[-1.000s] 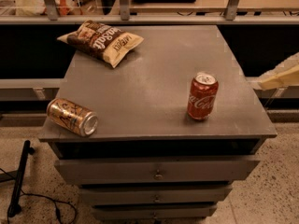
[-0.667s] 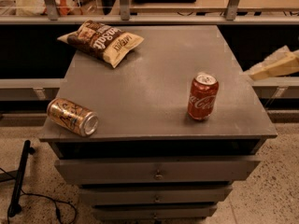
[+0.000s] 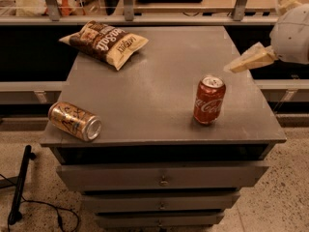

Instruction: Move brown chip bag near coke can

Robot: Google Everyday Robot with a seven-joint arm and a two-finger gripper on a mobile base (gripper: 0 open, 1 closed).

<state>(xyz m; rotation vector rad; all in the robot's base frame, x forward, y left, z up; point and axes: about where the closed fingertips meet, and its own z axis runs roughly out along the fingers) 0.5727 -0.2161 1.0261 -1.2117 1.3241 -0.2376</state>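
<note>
Inspection of grey cabinet top [image 3: 159, 81] records three items, with positions read by clock face from its centre. Brown chip bag [image 3: 104, 43] lies flat at 11 o'clock near the far left corner, its cream end towards the centre. Coke can [image 3: 209, 99] stands upright at 4 o'clock, well apart from the bag and about half the surface away. Gold-tan can [image 3: 75, 121] lies on its side at 8 o'clock, close to the front left edge, silver end facing mostly right. Gripper [image 3: 237, 64] hangs in the air at 2 o'clock over the right edge, pointing in towards the surface, touching nothing; it is open. Rounded grey arm housing [image 3: 292, 33] sits behind it.
</note>
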